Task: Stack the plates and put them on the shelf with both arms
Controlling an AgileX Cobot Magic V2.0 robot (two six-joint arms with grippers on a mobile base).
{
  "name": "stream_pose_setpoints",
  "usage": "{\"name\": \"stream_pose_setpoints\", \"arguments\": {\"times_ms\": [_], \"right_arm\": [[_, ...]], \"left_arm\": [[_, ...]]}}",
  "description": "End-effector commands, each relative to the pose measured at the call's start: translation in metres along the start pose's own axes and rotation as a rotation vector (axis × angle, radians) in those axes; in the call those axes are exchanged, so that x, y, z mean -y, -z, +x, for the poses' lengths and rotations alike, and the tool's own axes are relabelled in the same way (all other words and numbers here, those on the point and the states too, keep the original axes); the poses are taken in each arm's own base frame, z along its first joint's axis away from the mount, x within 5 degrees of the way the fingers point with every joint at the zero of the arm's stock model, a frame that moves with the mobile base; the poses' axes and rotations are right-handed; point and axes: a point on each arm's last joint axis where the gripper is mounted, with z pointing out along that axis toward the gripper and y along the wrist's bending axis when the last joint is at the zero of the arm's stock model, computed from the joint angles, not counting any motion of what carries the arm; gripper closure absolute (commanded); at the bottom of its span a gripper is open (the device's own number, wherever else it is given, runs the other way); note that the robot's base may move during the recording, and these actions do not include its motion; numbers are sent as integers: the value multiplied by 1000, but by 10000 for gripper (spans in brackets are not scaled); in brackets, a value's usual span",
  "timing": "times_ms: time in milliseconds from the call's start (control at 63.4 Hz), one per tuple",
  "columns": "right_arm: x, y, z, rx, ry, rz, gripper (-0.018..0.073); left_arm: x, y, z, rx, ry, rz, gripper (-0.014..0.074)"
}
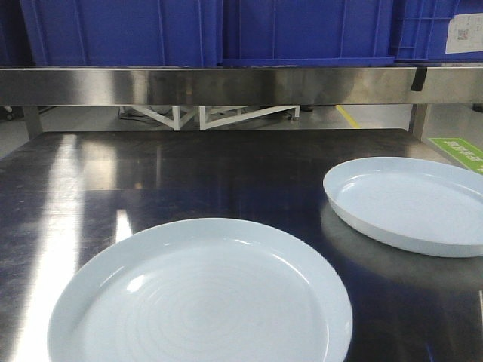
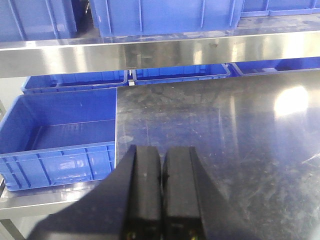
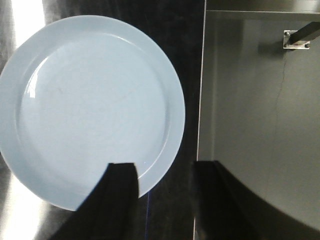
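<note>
Two pale bluish-white plates lie apart on the dark steel tabletop [image 1: 226, 181]. One plate [image 1: 200, 298] is near the front and the other plate [image 1: 411, 200] is at the right. The shelf [image 1: 226, 84] runs across the back as a brushed steel rail, also seen in the left wrist view as the shelf [image 2: 160, 52]. My left gripper [image 2: 161, 150] is shut with nothing in it, above bare tabletop. My right gripper [image 3: 165, 165] is open above the near-right rim of a plate [image 3: 92, 105], its left finger over the rim. Neither gripper shows in the front view.
Blue crates [image 1: 309, 30] stand on the shelf. An open blue crate [image 2: 60, 135] sits lower, left of the table, with more crates [image 2: 180, 74] under the rail. The table's right edge [image 3: 201, 100] lies close to the right plate; a bracket [image 3: 296, 39] is beyond it.
</note>
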Motion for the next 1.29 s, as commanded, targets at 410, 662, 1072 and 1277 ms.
{"name": "stream_pose_setpoints", "arguments": {"times_ms": [410, 662, 1072, 1277], "right_arm": [[5, -56, -13, -82, 25, 4, 18], [10, -87, -9, -108, 33, 21, 29], [12, -94, -10, -112, 49, 39, 517], [12, -89, -13, -102, 50, 38, 502]], "left_arm": [[0, 3, -16, 111, 19, -5, 512], [0, 3, -16, 111, 19, -5, 512], [0, 3, -16, 112, 19, -6, 512], [0, 3, -16, 112, 19, -6, 512]]}}
